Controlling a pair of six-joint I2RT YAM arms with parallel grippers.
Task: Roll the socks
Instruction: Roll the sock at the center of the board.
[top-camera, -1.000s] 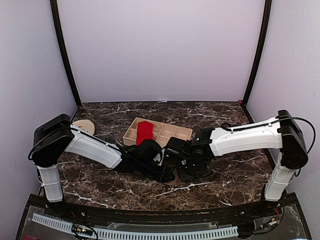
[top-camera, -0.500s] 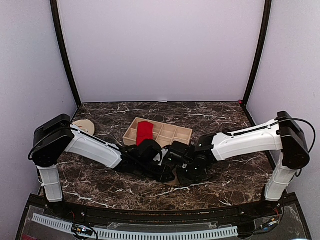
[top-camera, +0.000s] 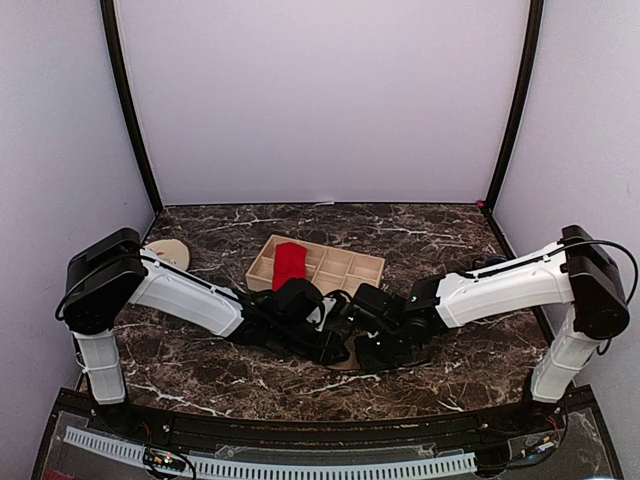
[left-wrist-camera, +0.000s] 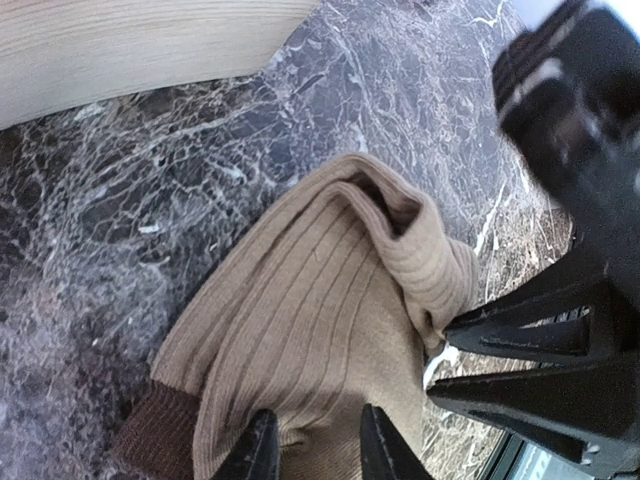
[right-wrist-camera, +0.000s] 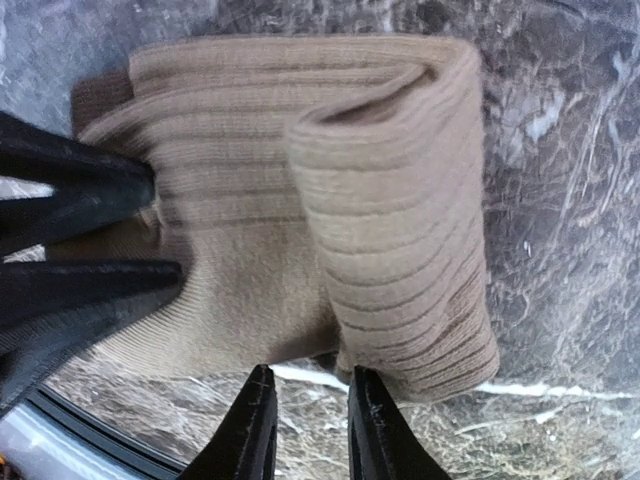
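The tan-brown sock (right-wrist-camera: 250, 200) lies on the marble table between both arms, its right end rolled into a thick fold (right-wrist-camera: 400, 220). In the top view only a sliver of this sock (top-camera: 349, 364) shows under the grippers. My left gripper (left-wrist-camera: 315, 452) is pressed into its flat part near the dark cuff (left-wrist-camera: 155, 440), fabric bunched between the fingers. My right gripper (right-wrist-camera: 305, 410) hovers over bare marble just off the sock's near edge, open, with nothing between the fingers. The red sock (top-camera: 290, 264) lies in the wooden tray (top-camera: 345, 268).
The tray's pale wall (left-wrist-camera: 130, 40) runs close behind the tan sock. A round beige disc (top-camera: 168, 252) sits at the far left by the left arm. Both grippers (top-camera: 338, 350) (top-camera: 368, 350) are nearly touching over the sock. Dark marble table (top-camera: 470, 350) extends to the right.
The right arm has lowered and stretched flatter, its wrist sinking toward the table beside the sock. The left arm and both socks have stayed put.
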